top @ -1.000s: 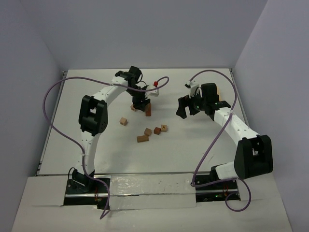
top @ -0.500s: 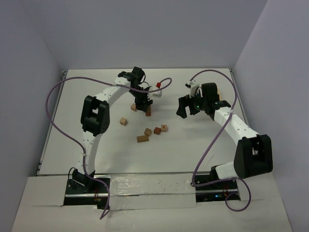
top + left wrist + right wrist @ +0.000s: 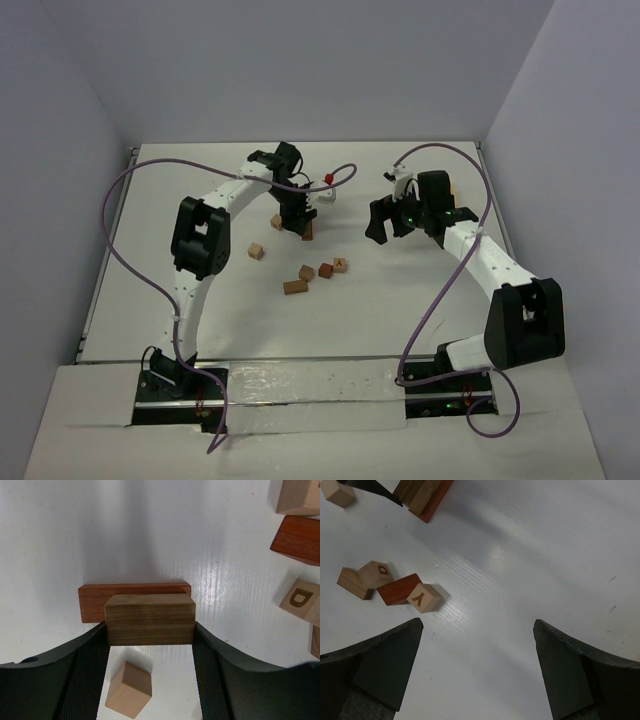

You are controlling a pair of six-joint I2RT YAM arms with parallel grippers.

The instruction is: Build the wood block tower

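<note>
1. Left gripper (image 3: pixel 150 630): reaches over the middle of the table toward the back. Its jaws pinch a dark tan block (image 3: pixel 150 614) by its two ends.
2. Dark tan block: held level, directly over a reddish-brown bar (image 3: pixel 91 603). Whether the two touch cannot be told.
3. Reddish-brown bar: lies on the table. Its left end juts past the held block, and its far long edge is exposed.
4. Pale cube (image 3: pixel 129 690): tilted, on the table just beside the bar, seen between the left fingers (image 3: pixel 85 680).
5. Loose cluster, near the bar on the side toward the arm bases: "D" cube (image 3: pixel 376 572), reddish block (image 3: pixel 397 589), "Y" cube (image 3: pixel 425 597) and tan block (image 3: pixel 352 583), each touching or just beside the next.
6. Lone cube (image 3: pixel 257 251): to the left, apart from the cluster.
7. Right gripper (image 3: pixel 477 665): jaws spread wide, hanging over bare white surface to the right of the blocks.
8. Table (image 3: pixel 400 320): white, with walls at the back and on both sides. All the blocks sit well in from every edge.
</note>
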